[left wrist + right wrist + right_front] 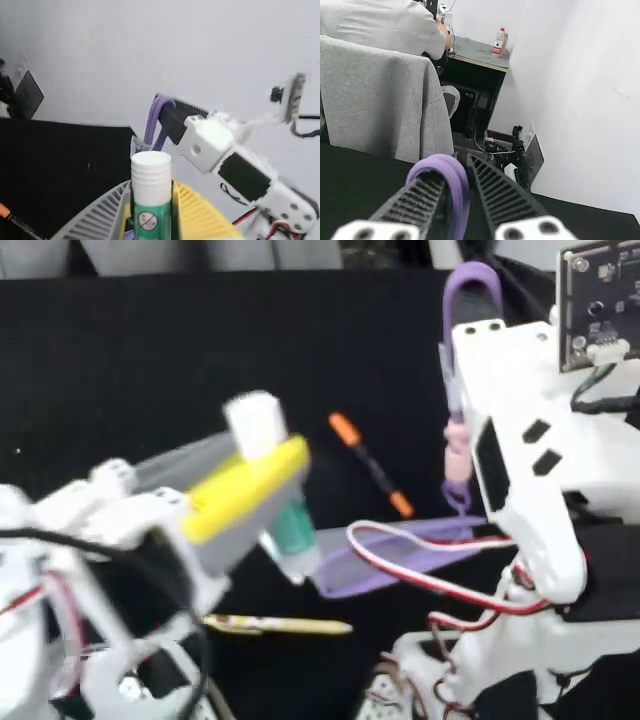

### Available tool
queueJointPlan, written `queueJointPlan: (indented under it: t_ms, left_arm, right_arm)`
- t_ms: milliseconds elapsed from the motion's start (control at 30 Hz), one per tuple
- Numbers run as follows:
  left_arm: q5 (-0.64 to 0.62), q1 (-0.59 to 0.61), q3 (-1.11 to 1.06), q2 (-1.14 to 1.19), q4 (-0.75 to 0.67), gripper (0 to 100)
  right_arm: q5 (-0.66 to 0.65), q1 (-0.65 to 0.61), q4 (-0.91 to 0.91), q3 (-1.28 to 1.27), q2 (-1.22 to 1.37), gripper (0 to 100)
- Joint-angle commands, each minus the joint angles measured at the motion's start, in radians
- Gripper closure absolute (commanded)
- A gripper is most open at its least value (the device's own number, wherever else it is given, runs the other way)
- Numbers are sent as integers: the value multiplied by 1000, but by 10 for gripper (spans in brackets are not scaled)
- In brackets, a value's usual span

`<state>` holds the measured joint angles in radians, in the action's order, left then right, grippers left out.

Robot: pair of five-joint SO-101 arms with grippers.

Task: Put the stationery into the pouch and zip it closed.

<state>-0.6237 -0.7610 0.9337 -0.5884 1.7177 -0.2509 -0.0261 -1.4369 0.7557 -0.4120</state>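
My left gripper (250, 480) is shut on a glue stick (292, 532) with a white cap and green body, held up above the black table. The left wrist view shows the glue stick (150, 195) upright between the grey and yellow fingers of my left gripper (150, 187). My right gripper (478, 298) is shut on the strap loop of the purple pouch (400, 552), which hangs from it down to the table at centre right. The right wrist view shows the purple strap loop of the pouch (447, 185) held in my right gripper (457, 175). A black pen with orange ends (370, 465) lies mid-table.
A yellow pencil (275, 624) lies near the front edge, below the left gripper. Red and white cables (440, 580) loop from the right arm over the pouch's lower part. The black tabletop (150, 360) stretches to the back left.
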Motion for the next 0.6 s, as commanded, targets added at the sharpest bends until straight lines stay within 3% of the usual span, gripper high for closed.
queueJointPlan:
  t_ms: [0, 233, 367, 567]
  left_arm:
    - [23, 2, -568, -209, -267, 970]
    - [140, -88, -1342, -621, -807, 971]
    - [212, -127, -1659, -878, -1073, 971]
    - [313, -170, -1850, -999, -1125, 971]
  right_arm:
    - [14, -11, 31, 1, -10, 988]
    - [11, -11, 31, 1, -10, 988]
    - [9, -11, 31, 1, -10, 988]
    - [8, -11, 31, -1, -10, 988]
